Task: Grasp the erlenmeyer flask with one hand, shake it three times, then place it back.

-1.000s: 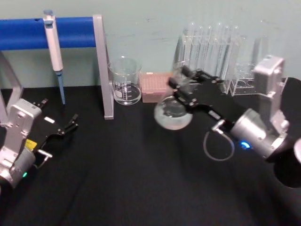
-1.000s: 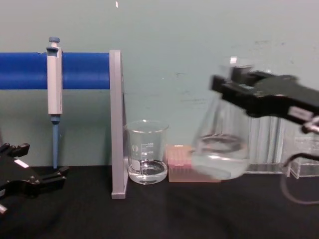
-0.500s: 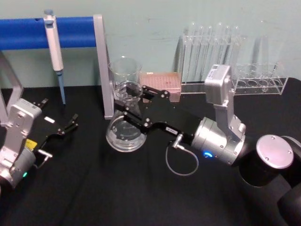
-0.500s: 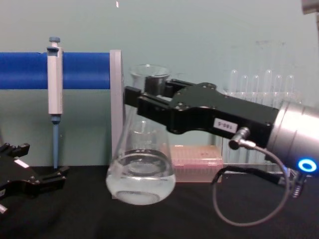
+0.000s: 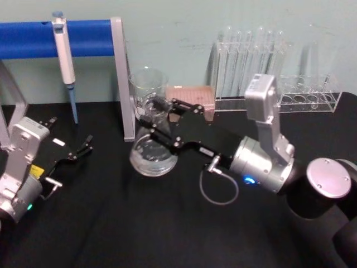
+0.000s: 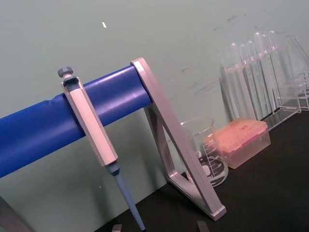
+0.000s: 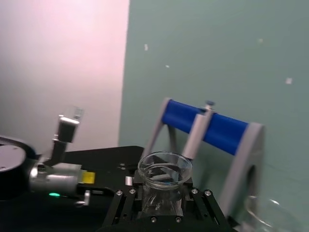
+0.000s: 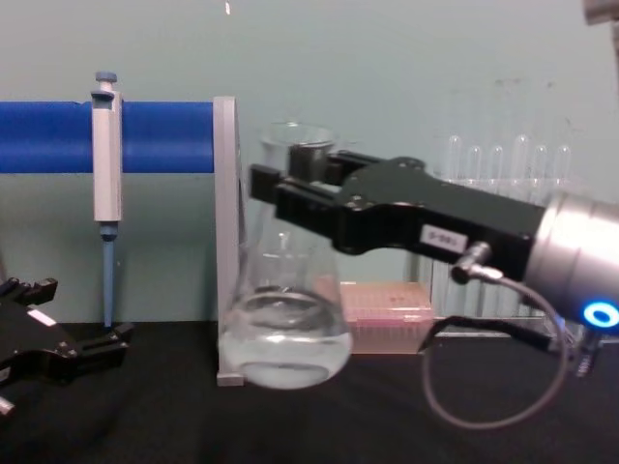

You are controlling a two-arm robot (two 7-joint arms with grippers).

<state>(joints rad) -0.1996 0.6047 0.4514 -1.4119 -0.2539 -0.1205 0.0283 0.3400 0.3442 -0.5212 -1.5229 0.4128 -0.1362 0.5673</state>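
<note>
Fingers of the left gripper (image 5: 71,133) stand apart, parked well to the left of the hand (image 8: 288,186). The hand is clenched on the neck of the erlenmeyer flask (image 8: 285,329), which hangs upright below its fingertips, just in front of the pipette stand (image 8: 224,242). Clear liquid lies in the flask's wide base; the glass is clear, the rim flared. A glass beaker (image 5: 148,89) stands just behind the hand; test tubes (image 5: 251,53) stand behind its arm, farther right.
</note>
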